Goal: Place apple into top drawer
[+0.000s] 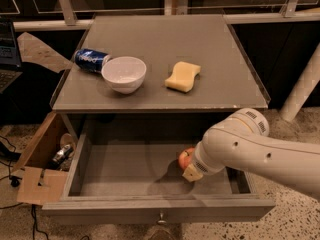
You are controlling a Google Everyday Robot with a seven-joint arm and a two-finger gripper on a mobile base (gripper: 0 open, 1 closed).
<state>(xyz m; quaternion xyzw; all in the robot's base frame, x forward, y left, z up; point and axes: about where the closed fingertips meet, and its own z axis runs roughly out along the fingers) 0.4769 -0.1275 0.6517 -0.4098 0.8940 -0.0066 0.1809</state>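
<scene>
Apple (185, 158) held inside open top drawer (125, 170).
The apple is seen pinched in the jaws of the gripper (190, 167), low over the drawer floor, right of centre. A white bowl (124, 74) and yellow sponge (183, 76) are noted on the desk (210, 39) above.
</scene>
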